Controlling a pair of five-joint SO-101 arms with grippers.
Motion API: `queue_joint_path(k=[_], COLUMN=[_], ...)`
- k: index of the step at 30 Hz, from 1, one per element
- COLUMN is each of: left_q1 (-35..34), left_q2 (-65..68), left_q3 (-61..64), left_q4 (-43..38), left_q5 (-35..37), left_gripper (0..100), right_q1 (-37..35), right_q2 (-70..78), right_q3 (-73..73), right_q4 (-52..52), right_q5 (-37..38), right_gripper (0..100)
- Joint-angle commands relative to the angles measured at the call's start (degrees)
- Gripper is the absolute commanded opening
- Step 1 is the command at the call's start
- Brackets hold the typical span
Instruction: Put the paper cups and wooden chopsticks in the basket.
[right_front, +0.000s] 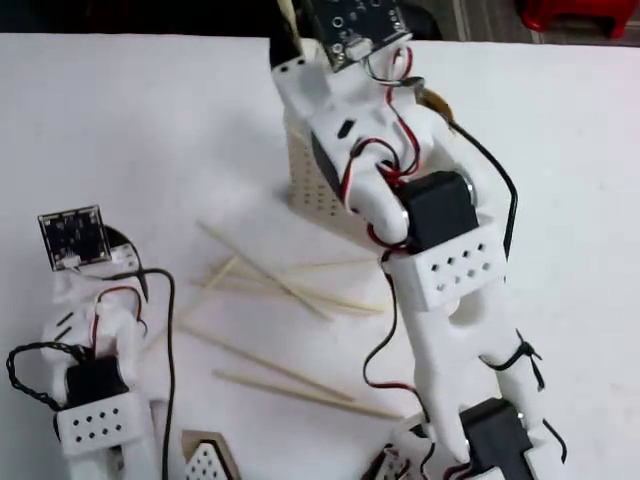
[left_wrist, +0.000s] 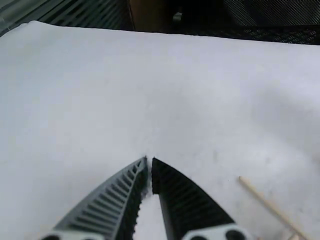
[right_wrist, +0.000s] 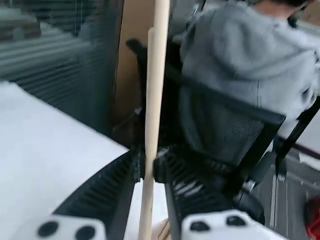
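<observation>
- While my left gripper (left_wrist: 149, 162) hangs over bare table (left_wrist: 150, 90) at the lower left of the high view, its jaws are pressed together on nothing. One stray chopstick (left_wrist: 270, 205) lies near it.
- Mid-frame, the loose chopsticks (right_front: 290, 290) lie flat in a scatter between the two arms, just below the basket (right_front: 310, 195) in the picture. Their long axes run mostly left to right.
- At top centre, the right gripper (right_wrist: 148, 162) is clamped on two held chopsticks (right_wrist: 155, 75), which stand upright.
- I judge those sticks' lower ends to hang about over the basket's rim, so the drop depends on them being vertical and inside the wall.
</observation>
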Motion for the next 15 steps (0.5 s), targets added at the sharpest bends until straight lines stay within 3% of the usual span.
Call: queue_joint_path(k=[1,15], left_q1=[-0.31,-0.4], left_q2=[-1.1,-1.19], left_q3=[-0.18,0.26], left_q4=[-1.05,-1.41], left_q5=[0.18,0.18], left_gripper=[4,4], right_q1=[1.54,6.02], right_q2=[-2.42,-2.07], right_q3=[2.55,29.71], right_q4=[-9.19,-32.04], right_q5=[-0.44,-0.18], right_gripper=[1.8,1.9])
